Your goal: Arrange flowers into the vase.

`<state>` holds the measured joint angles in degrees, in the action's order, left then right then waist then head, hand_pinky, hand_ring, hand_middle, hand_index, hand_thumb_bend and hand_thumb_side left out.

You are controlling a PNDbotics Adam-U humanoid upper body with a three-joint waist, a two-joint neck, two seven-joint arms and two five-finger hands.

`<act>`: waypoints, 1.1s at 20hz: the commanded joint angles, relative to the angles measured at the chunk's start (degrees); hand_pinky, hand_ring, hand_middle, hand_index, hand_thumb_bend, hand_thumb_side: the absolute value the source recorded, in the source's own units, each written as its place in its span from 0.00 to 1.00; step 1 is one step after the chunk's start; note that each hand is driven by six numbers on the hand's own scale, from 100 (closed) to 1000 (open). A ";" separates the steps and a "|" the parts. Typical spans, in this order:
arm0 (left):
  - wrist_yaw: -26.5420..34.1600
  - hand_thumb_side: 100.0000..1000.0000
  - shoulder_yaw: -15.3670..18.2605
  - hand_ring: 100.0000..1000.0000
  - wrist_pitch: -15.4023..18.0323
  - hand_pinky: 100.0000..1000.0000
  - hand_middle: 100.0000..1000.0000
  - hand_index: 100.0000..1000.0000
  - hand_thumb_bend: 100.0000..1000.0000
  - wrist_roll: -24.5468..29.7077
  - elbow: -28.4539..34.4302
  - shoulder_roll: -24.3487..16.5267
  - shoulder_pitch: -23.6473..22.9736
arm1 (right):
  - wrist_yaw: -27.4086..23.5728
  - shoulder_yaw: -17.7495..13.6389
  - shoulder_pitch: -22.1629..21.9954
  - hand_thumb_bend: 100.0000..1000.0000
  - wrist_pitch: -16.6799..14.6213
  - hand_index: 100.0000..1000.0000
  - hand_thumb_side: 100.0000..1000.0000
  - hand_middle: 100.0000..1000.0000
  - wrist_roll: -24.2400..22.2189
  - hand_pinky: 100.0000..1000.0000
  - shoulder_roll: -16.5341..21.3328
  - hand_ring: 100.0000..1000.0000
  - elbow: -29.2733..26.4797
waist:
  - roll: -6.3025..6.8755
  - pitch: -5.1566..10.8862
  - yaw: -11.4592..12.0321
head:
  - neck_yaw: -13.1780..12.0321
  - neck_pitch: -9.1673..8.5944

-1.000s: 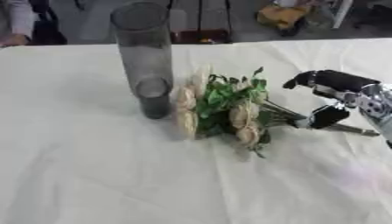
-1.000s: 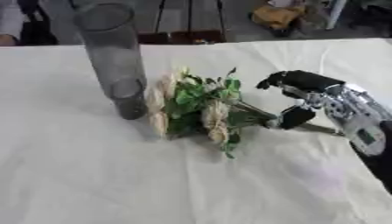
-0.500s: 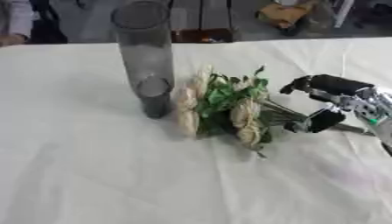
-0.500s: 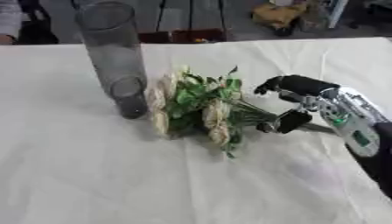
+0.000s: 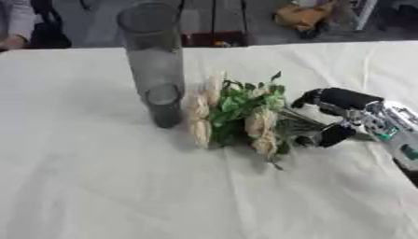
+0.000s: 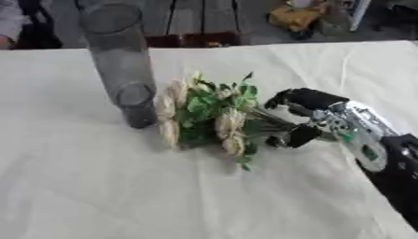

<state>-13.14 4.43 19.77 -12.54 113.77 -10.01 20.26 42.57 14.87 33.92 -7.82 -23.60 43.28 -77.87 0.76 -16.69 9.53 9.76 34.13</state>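
A tall smoky glass vase [image 5: 156, 60] stands upright on the white tablecloth, left of centre. A bunch of cream flowers with green leaves [image 5: 238, 116] lies on the cloth just right of the vase's foot, stems pointing right. My right hand [image 6: 314, 114] comes in from the right edge and sits over the stem ends, its fingers arched above the stems and its thumb below them; whether it touches them I cannot tell. My left hand shows in neither view.
The white cloth [image 5: 106, 186] covers the whole table and lies in soft folds. Beyond the far edge there are dark furniture legs, a yellow object [image 5: 303, 16] on the floor and a person's sleeve [image 5: 15, 21] at the top left.
My right hand has moved down toward the flower stems, with its fingers still spanning them. The vase and flowers have stayed where they were.
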 commanded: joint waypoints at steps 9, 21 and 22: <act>0.35 1.00 -0.24 0.88 -0.10 0.69 0.95 0.95 0.00 0.06 0.82 -0.46 0.85 | 1.83 0.34 1.55 0.34 0.18 0.81 0.32 0.65 2.18 0.70 0.04 0.82 1.87 | 0.04 0.70 0.22 | 0.49 -0.73; 0.44 1.00 -0.39 0.88 -0.17 0.69 0.95 0.95 0.00 0.30 0.82 -0.50 0.94 | -4.86 0.79 1.91 0.26 1.22 0.67 0.27 0.40 -0.91 0.49 0.08 0.64 0.77 | -0.15 0.87 0.26 | 0.52 -0.87; 0.43 1.00 -0.39 0.88 -0.18 0.69 0.95 0.96 0.00 0.30 0.82 -0.48 0.94 | -5.31 0.80 1.96 0.24 1.42 0.67 0.27 0.40 -1.13 0.49 0.05 0.64 0.82 | -0.16 0.88 0.28 | 0.52 -0.91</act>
<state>-12.88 4.11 19.62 -12.38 113.77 -10.01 20.55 38.50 15.73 35.16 -6.54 -24.23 42.55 -76.26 0.60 -16.74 9.73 10.18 33.86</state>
